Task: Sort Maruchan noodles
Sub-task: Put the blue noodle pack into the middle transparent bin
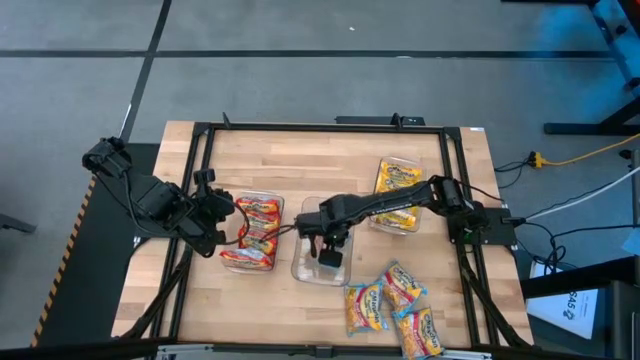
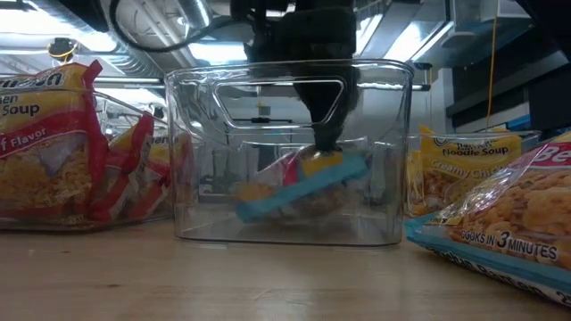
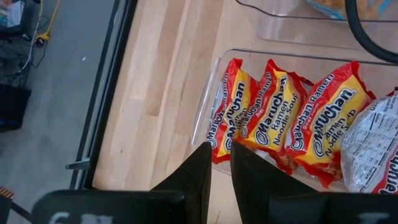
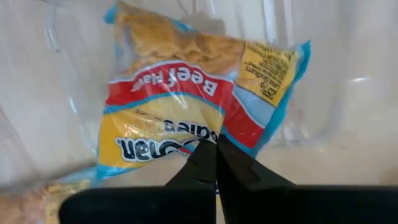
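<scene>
Maruchan noodles packet (image 4: 186, 118), blue-edged: tilted inside middle clear tray (image 2: 192, 160), right gripper (image 1: 330, 257) pinching its edge. Light, crinkly, slippery; brittle noodles. Best held at sealed edge. Left gripper (image 3: 221, 180) narrowly parted.

Stood open along the far strip of the pale wooden table (image 1: 310, 150). Blocked mid-table by three clear plastic trays (image 1: 305, 268) in a row; crowded at the near right corner by loose yellow-and-red crinkly ramen packets (image 1: 395, 300).
</scene>
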